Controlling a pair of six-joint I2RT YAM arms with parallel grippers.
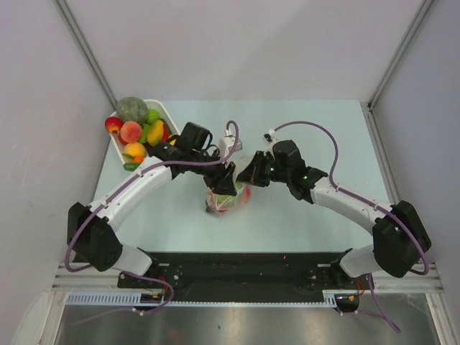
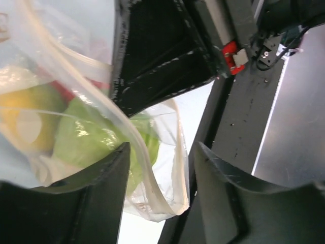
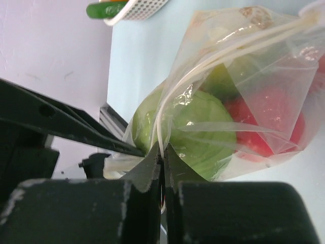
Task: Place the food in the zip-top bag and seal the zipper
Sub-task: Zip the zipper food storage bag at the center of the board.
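Basket: the white basket (image 1: 171, 116) sits at the far left of the surface (image 1: 323, 129). It holds about eight pieces of loose food (image 1: 131, 131), though overlaps make the count uncertain. They are well apart from the bag, and the filling looks finished.
Left arm: the left gripper (image 2: 162, 155) is at the bag's left side with its two jaws parted. The bag's mouth edge runs through the gap between them and is not pinched. This looks like a position for pressing or sliding along the closure.
Bag: one zip-top bag (image 1: 230, 200) lies near the middle of the surface, between the two grippers, bulging with what is inside.
Contents: at least three pieces show through the plastic. They are a green round fruit (image 3: 198, 127), a red piece (image 3: 264, 127) and a yellow piece (image 2: 20, 122). More may be hidden behind them.
Zipper: the zipper (image 3: 163, 117) shows as pale strips that spread apart over the fruit, so I judge the mouth is not yet fully sealed.
Right arm: the right gripper (image 3: 162, 152) has its jaws closed tight on the bag's edge, where the strips come together. This probably anchors that corner so the other arm can work along the seal.
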